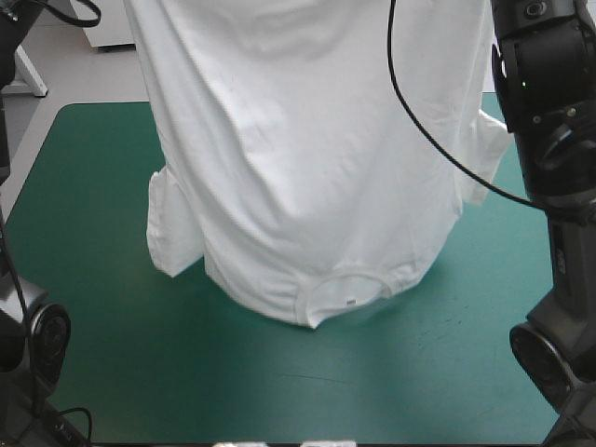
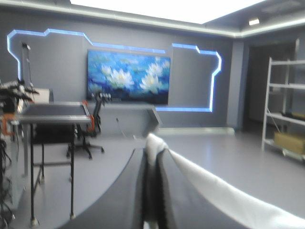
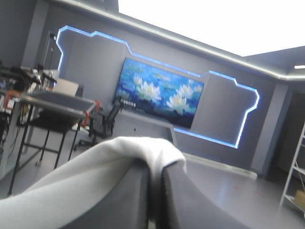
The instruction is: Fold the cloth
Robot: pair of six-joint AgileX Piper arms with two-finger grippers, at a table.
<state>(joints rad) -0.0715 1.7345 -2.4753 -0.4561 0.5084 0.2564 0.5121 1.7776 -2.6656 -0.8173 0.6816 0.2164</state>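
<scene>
High view shows the T-shirt lifted and hanging upside down over the middle of the table with its teal-green cover. The upper edge of the cloth runs out past the top of the picture, so neither claw shows here. The collar is the lowest part and points toward the near edge of the table. Whether it touches the cover or hangs just above it cannot be told. One short sleeve droops on the left side of the hanging cloth and the other sleeve on the right side, next to the right arm. The fabric is spread wide, with soft folds running down its length.

Seen from the left wrist, the left gripper is all but closed, its black fingers pinching a white edge of the T-shirt, which trails away to one side of the claw. From the right wrist, the right gripper is likewise clamped on the T-shirt. A fold of cloth bunches over the tips of its black fingers and drapes off to one side. Both wrist views look out across the room, well above the table.
</scene>
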